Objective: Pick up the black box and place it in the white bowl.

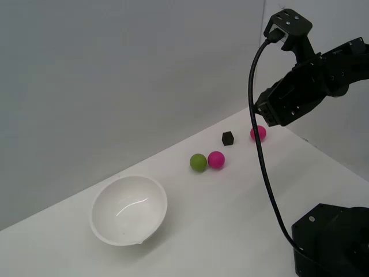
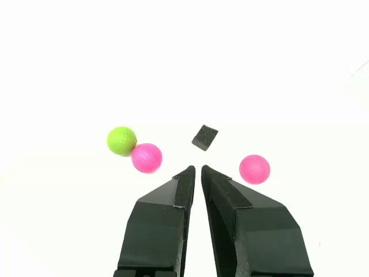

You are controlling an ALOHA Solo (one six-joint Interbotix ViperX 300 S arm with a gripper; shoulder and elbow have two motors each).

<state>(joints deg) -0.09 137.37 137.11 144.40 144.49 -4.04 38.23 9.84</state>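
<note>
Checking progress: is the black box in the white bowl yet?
No. The black box sits on the table beside the balls; the white bowl is empty.

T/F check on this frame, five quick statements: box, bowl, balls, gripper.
1. The black box sits on the table, outside the white bowl. True.
2. The gripper is clamped on the box. False: its fingertips are nearly together with nothing between them, and the box lies apart from them.
3. The green ball touches a pink ball. True.
4. The bowl holds a ball. False: it is empty.
5. Three pink balls are on the table. False: two, the second lying alone on the exterior view's right of the box.
</note>
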